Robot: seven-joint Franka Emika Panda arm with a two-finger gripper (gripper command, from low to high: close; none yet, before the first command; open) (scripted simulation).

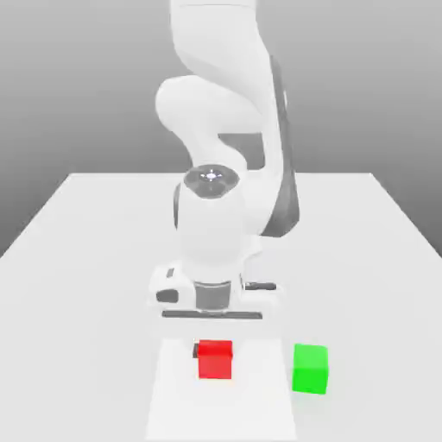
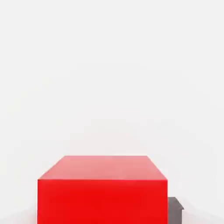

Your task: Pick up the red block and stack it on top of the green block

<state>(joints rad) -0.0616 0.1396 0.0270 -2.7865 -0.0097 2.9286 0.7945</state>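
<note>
Fingers grasping the matte red cube
You're at the grasp; next, lift it above the matte green cube.

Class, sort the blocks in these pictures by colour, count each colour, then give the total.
Red blocks: 1 (the red block)
Green blocks: 1 (the green block)
Total: 2

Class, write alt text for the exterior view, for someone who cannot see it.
A white robot arm reaches down over a pale table, its gripper at a small red cube. A matching green cube sits apart from it, toward the exterior view's right.
</note>
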